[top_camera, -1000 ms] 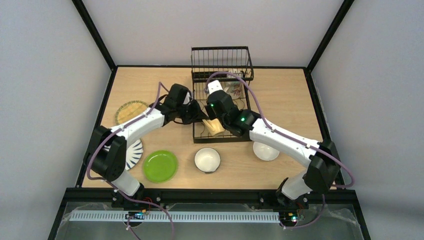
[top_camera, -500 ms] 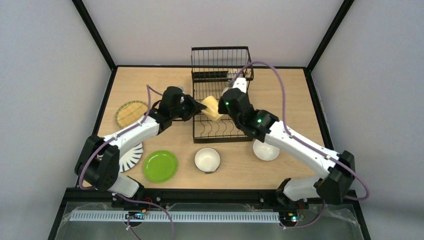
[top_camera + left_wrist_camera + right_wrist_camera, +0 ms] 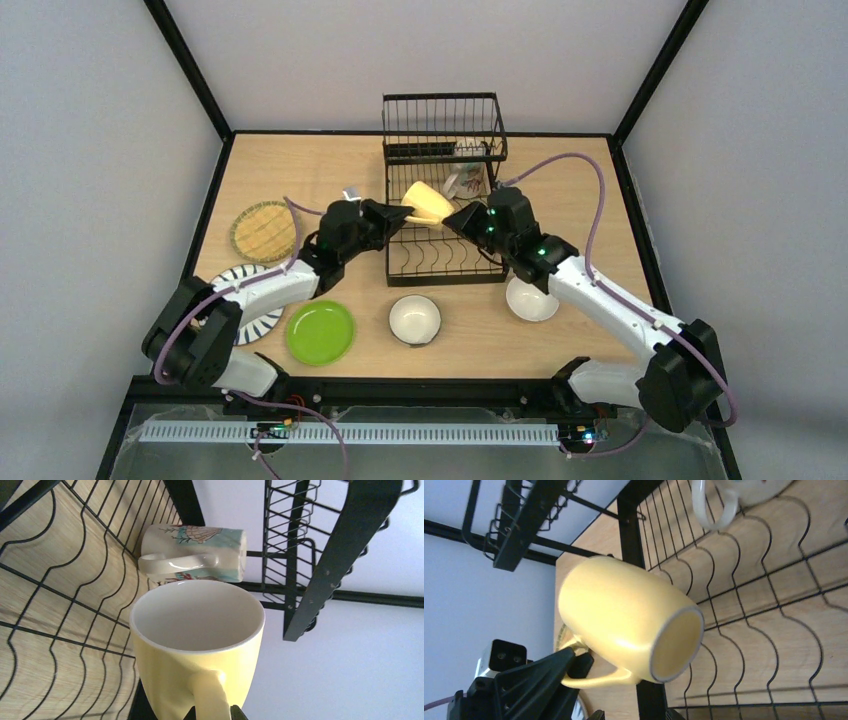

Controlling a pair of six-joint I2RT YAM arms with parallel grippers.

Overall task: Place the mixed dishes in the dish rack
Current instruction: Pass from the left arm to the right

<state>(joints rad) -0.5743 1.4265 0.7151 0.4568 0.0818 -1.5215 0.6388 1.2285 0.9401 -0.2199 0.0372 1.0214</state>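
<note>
Black wire dish rack (image 3: 443, 262) sits under the left gripper's (image 3: 395, 215) fingers. On the table, unloaded: tan woven plate (image 3: 263, 230), black-striped white plate (image 3: 262, 322), lime green plate (image 3: 320, 332), two white-inside bowls (image 3: 414, 320) (image 3: 531, 300). The fingers clamp the pale yellow ceramic mug's (image 3: 428, 202) handle. A shell-patterned mug (image 3: 465, 182) lies beyond, racked. Right gripper's (image 3: 458, 218) spread: unclear.

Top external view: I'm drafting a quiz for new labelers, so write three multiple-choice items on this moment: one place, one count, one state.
1. Where is the pale yellow mug? A) standing in a sink B) held above the dish rack C) inside a cupboard
2. How many plates lie on the table? A) one B) two C) three
3. What holds the mug's handle? A) the left gripper B) a hook C) nothing
Answers: 1 B, it hangs over the rack's wires. 2 C, the woven plate, striped plate and green plate. 3 A, the left gripper pinches the handle.
</note>
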